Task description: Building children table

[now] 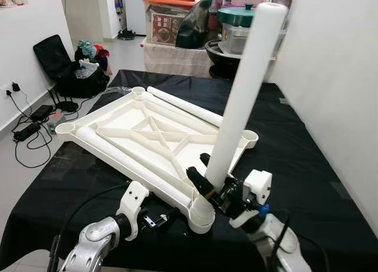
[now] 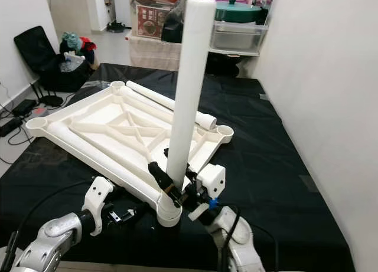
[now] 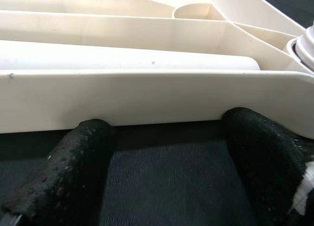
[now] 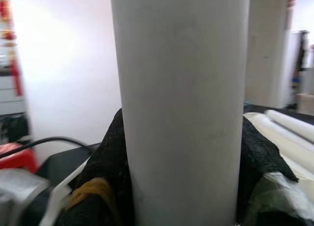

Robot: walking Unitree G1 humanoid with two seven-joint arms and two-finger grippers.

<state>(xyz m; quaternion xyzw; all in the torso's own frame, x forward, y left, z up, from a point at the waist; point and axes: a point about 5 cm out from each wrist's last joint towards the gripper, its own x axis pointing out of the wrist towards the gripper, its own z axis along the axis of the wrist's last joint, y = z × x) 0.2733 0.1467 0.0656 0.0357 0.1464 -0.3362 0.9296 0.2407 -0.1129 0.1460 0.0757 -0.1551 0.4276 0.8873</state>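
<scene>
Left eye view: a white table leg [image 1: 245, 86] stands nearly upright, leaning a little away from the robot, with its lower end seated in the near corner socket [image 1: 201, 216] of the upturned white children's table [image 1: 147, 130]. The table lies underside up on a tabletop draped in black cloth [image 1: 307, 166], its crossed ribs showing. Three more white legs lie across it: one along the near rail [image 1: 127, 156], two along the far side [image 1: 183, 107]. Round sockets show at the other corners.

The right tool [image 1: 205, 176] is clenched on the standing leg just above the socket, its black fingers [image 4: 110, 162] pressed against either side of the tube. The right arm reaches up from below, forearm angled toward the table's near corner, the white wrist housing just to the right of the leg.

The left tool [image 3: 162, 152] is released, its two fingers spread apart. Their tips touch the outer face of the table's near rail, over the black cloth. The left arm comes in low from the near left, its silver forearm pointing at the rail close to the same corner.

Beyond the tabletop sit a black bag [image 1: 59, 62] on the floor, cables by the left wall, and stacked storage boxes [image 1: 171, 21].
</scene>
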